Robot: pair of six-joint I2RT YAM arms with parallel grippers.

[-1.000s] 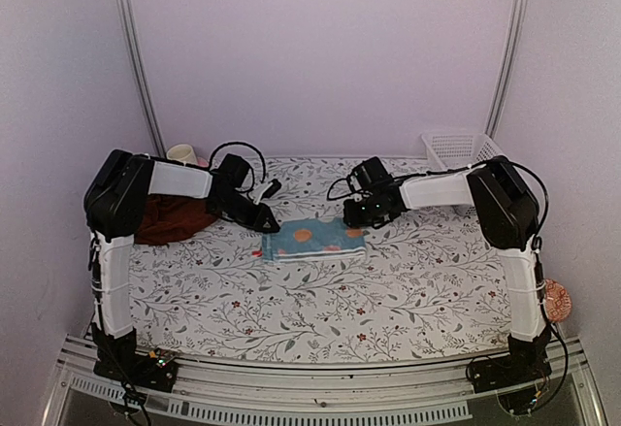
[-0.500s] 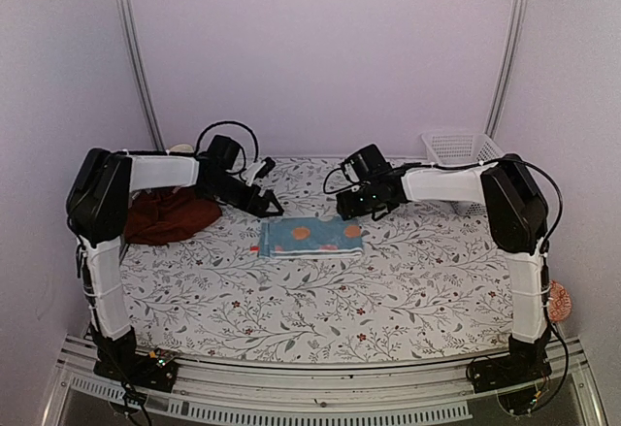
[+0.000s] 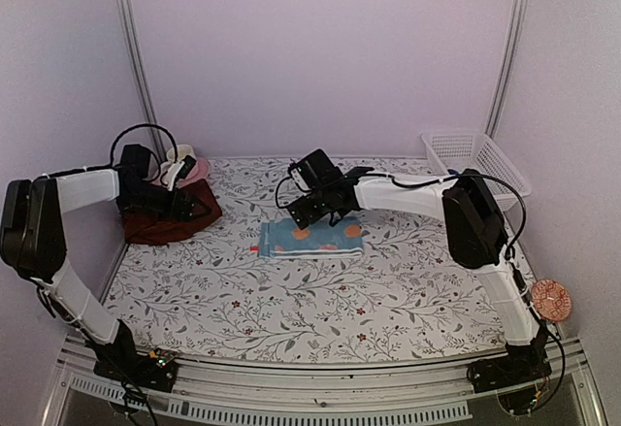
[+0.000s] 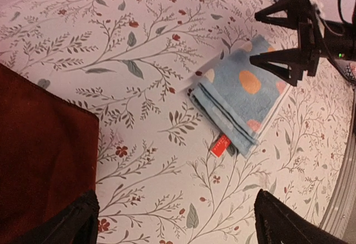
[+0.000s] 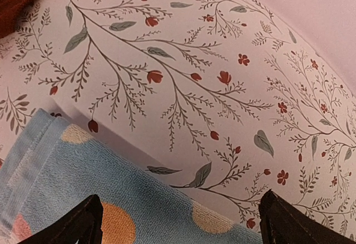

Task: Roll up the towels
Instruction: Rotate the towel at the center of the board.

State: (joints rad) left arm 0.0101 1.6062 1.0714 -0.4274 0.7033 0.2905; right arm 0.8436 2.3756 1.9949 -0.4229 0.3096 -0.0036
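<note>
The folded light-blue towel (image 3: 310,238) is lying mid-desk (image 3: 388,290), and the maroon towel (image 3: 146,224) is sitting far left. The left tool (image 4: 175,197) is gaping released beside the maroon towel's edge, the right tool (image 5: 179,197) is gaping released above the blue one's far edge.

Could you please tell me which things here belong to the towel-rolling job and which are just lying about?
For the job: blue towel; maroon towel.
Lying about: white basket; floral table cover.
</note>
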